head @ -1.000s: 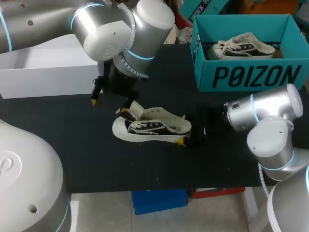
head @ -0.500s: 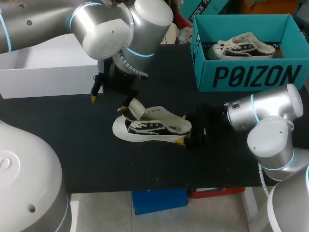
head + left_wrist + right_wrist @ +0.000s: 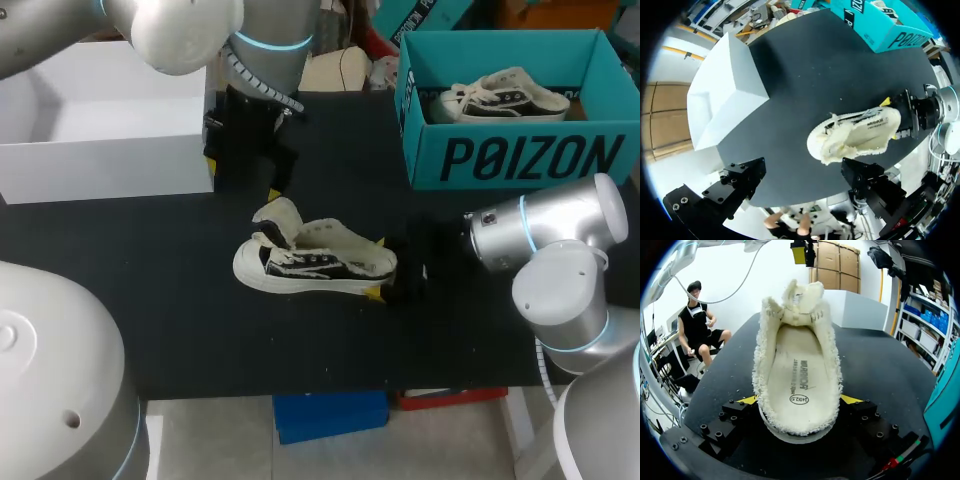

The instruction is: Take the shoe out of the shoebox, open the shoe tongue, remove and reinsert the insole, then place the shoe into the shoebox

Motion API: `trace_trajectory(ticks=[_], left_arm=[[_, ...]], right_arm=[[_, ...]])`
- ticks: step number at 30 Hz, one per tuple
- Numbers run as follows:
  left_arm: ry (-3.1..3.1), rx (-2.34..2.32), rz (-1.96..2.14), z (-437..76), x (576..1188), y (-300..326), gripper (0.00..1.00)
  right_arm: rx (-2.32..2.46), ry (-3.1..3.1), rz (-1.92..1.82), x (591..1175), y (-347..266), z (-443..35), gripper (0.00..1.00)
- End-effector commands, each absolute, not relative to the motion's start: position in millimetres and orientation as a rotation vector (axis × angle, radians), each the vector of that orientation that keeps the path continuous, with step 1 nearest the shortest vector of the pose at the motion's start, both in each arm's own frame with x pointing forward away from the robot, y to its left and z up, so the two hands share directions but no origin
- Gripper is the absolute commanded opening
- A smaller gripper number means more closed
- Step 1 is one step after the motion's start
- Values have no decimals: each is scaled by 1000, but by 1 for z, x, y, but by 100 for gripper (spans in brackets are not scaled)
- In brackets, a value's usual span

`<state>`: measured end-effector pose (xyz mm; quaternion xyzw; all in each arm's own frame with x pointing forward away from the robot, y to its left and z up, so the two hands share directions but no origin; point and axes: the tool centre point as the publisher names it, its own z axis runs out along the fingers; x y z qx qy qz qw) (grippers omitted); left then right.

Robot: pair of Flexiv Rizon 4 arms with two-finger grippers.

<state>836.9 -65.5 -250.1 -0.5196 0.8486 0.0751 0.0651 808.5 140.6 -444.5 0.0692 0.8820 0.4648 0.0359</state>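
A cream and black shoe (image 3: 315, 265) lies on its sole mid-table, its tongue (image 3: 280, 222) folded up and forward. My right gripper (image 3: 376, 268) is shut on the heel, one yellow tip on each side. In the right wrist view the shoe (image 3: 797, 365) sits between the fingers of that gripper (image 3: 799, 405), and the printed insole (image 3: 797, 380) lies flat inside it. My left gripper (image 3: 245, 150) hangs open above the table behind the shoe, holding nothing. From the left wrist the shoe (image 3: 855, 135) lies well ahead of its gripper (image 3: 805, 182). The teal shoebox (image 3: 515, 150) stands at the back right.
A second shoe (image 3: 505, 95) lies inside the teal shoebox. A white open box (image 3: 110, 140) stands at the back left, close to my left gripper. The black tabletop (image 3: 200, 330) has a front edge near the shoe.
My left gripper has let go of the tongue area and risen up and back toward the white box. The tongue stays folded open. My right gripper and the shoe have not moved.
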Motion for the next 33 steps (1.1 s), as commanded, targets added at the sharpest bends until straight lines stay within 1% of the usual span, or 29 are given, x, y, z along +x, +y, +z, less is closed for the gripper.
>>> trace_trajectory(ticks=[1,8,13,14,15,16,17,18,19,20,21,22,23,33], left_arm=[[2930,-1141,242,-257,830,-77,100],[3133,-942,137,-251,815,-109,100],[3451,-315,163,-245,807,-114,100],[3511,-147,181,-244,806,-113,87],[3555,-17,175,-242,806,-113,82],[3589,83,174,-240,807,-115,85],[3634,176,176,-237,809,-117,46],[3666,234,167,-234,810,-119,22],[3671,239,165,-232,811,-121,4],[3640,207,153,-231,811,-124,10],[3640,207,153,-231,811,-124,23],[3640,207,153,-231,811,-124,3],[3640,207,153,-231,811,-124,0],[3640,207,153,-231,811,-124,0]], right_arm=[[215,2709,1427,808,138,-448,0],[215,2709,1427,808,138,-448,0],[215,2709,1427,808,138,-448,0],[215,2709,1427,808,138,-448,0],[215,2709,1427,808,138,-448,0],[215,2709,1427,808,138,-448,0],[215,2709,1427,808,138,-448,0],[215,2709,1427,808,138,-448,0],[215,2709,1427,808,138,-448,0],[215,2709,1427,808,138,-448,0],[215,2709,1427,808,138,-448,0],[215,2709,1427,808,138,-448,0],[215,2709,1427,808,138,-448,0],[215,2709,1427,808,138,-448,0]])
